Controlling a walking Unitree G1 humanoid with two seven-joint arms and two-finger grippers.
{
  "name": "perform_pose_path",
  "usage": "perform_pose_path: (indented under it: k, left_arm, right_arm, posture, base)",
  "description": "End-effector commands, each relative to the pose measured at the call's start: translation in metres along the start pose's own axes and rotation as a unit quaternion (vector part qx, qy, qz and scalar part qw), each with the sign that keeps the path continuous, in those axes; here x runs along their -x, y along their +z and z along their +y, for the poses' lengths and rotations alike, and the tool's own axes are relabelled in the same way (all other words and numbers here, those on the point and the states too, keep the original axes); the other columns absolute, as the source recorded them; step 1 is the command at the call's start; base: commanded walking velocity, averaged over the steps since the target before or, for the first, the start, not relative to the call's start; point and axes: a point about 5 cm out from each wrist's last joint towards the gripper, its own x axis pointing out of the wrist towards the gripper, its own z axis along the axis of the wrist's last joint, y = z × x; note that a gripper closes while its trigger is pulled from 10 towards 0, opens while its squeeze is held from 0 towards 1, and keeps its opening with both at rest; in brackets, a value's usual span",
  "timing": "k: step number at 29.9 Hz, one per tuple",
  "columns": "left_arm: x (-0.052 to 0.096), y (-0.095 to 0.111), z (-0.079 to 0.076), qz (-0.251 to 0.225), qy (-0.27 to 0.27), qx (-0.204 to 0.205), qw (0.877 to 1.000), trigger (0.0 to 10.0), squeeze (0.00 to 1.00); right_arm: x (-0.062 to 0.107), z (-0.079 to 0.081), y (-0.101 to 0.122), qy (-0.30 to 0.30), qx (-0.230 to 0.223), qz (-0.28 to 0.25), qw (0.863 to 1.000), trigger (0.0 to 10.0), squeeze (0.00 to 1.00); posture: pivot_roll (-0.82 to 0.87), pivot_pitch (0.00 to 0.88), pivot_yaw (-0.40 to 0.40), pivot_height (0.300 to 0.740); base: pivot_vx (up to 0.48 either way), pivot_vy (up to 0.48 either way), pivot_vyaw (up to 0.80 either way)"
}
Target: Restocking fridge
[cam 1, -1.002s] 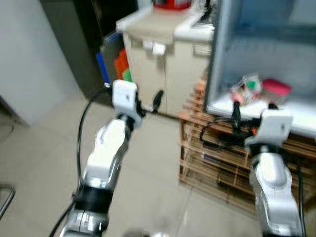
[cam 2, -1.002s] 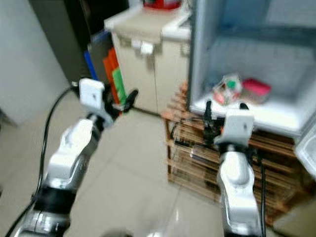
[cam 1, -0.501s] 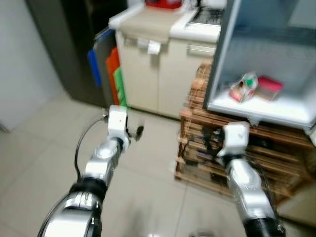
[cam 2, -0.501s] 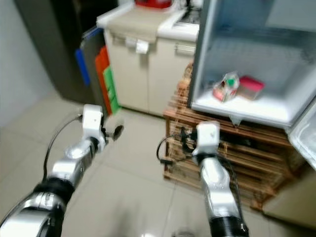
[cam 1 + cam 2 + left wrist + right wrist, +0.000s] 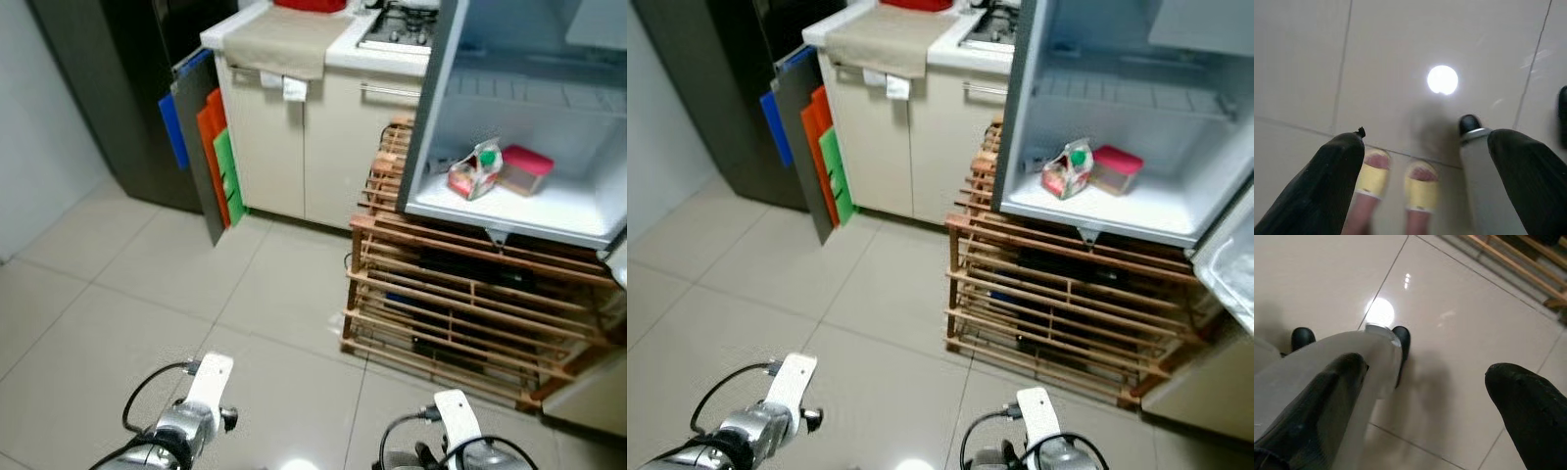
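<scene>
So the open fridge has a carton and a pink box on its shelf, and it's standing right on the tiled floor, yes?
Not quite. The fridge does hold a carton and a pink box, but it stands on a wooden slatted crate rack, not straight on the tiled floor. The right eye view shows this.

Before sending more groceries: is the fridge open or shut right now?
Open. The fridge interior is exposed, with a carton and a red-lidded box sitting on its white floor.
</scene>
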Motion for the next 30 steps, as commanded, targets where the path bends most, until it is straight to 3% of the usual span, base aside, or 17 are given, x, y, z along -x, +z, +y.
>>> perform_pose_path:
  k: [1, 8, 12, 16, 24, 26, 28, 30]
  left_arm:
    - [0.001, 0.007, 0.006, -0.020, 0.007, 0.039, 0.999, 10.0, 0.00]
    - [0.002, 0.021, 0.005, -0.046, -0.003, 0.075, 0.996, 10.0, 0.00]
    - [0.003, 0.030, 0.003, -0.071, -0.028, 0.020, 0.997, 10.0, 0.00]
    - [0.004, 0.033, 0.003, -0.077, -0.036, 0.007, 0.996, 10.0, 0.00]
    - [0.004, 0.036, 0.010, -0.076, -0.020, -0.049, 0.996, 10.0, 0.00]
    - [0.005, 0.041, 0.011, -0.085, -0.021, -0.027, 0.996, 10.0, 0.00]
    - [0.007, 0.050, 0.011, -0.104, -0.033, 0.043, 0.993, 10.0, 0.00]
    - [0.008, 0.056, 0.011, -0.115, -0.036, 0.060, 0.991, 10.0, 0.00]
  right_arm:
    - [0.000, -0.005, 0.005, -0.005, -0.004, -0.008, 1.000, 10.0, 0.00]
    - [0.000, -0.007, 0.004, -0.010, 0.003, -0.003, 1.000, 10.0, 0.00]
    - [0.001, -0.009, 0.003, -0.020, 0.013, -0.007, 1.000, 10.0, 0.00]
    - [0.000, -0.008, 0.003, -0.027, 0.014, -0.004, 1.000, 10.0, 0.00]
    - [0.000, -0.003, -0.001, -0.027, 0.063, -0.001, 0.998, 10.0, 0.00]
    - [-0.001, -0.001, 0.000, -0.027, 0.074, -0.001, 0.997, 10.0, 0.00]
    - [-0.001, 0.000, 0.001, -0.026, 0.079, -0.006, 0.997, 10.0, 0.00]
    - [-0.001, 0.001, 0.001, -0.026, 0.081, -0.010, 0.996, 10.0, 0.00]
  posture:
    - [-0.17, 0.000, 0.039, 0.711]
    - [-0.14, 0.000, 0.010, 0.711]
    - [-0.14, 0.000, 0.013, 0.711]
    - [-0.14, 0.000, 0.010, 0.711]
    - [-0.14, 0.000, 0.006, 0.711]
    - [-0.14, 0.000, 0.001, 0.711]
    - [-0.14, 0.000, 0.004, 0.711]
    - [-0.16, 0.000, 0.015, 0.711]
  base:
    - [0.000, 0.000, 0.00]
    - [0.000, 0.000, 0.00]
    - [0.000, 0.000, 0.00]
    - [0.000, 0.000, 0.00]
    - [0.000, 0.000, -0.77]
    - [0.000, 0.000, -0.77]
    - [0.000, 0.000, -0.77]
    - [0.000, 0.000, -0.77]
